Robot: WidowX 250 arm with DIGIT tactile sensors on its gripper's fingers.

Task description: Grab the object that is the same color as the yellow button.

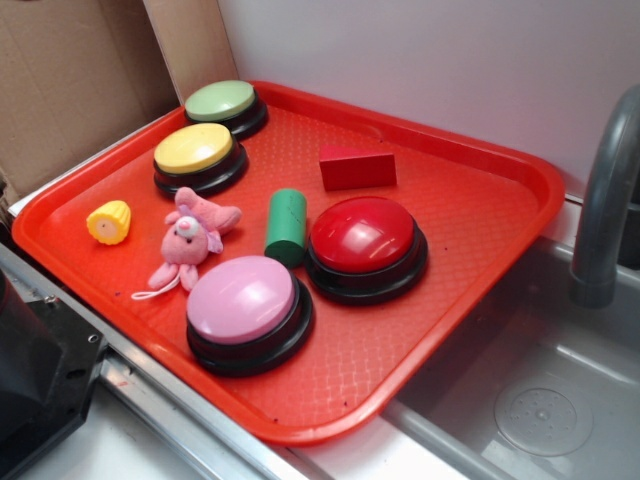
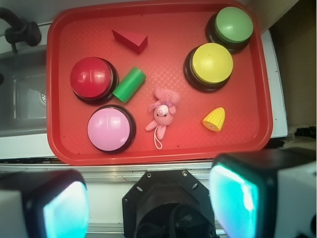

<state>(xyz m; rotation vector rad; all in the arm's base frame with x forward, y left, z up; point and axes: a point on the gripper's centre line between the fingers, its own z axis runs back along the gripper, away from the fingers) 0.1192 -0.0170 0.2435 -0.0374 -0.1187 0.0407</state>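
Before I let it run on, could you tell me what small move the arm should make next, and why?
Probably move the tool forward and a little right, over the toy corn cob. The fingers stand apart, short of the tray's near rim, holding nothing, and the cob lies free beside the pink plush toy, matching the yellow button.

Red tray [image 1: 480,260] is sitting w/ one corner over a metal sink [image 1: 560,400]. Yellow corn piece [image 1: 108,221] is lying near the tray's left corner, apart from everything. Yellow button [image 1: 198,157] and green button [image 1: 224,106] are sitting side by side along the back-left edge. Pink plush [image 1: 190,238] is lying btwn corn and green cylinder [image 1: 286,226]. Red button [image 1: 365,246] and pink button [image 1: 246,310] are sitting toward the front edge; red wedge [image 1: 356,168] is resting near the back edge.
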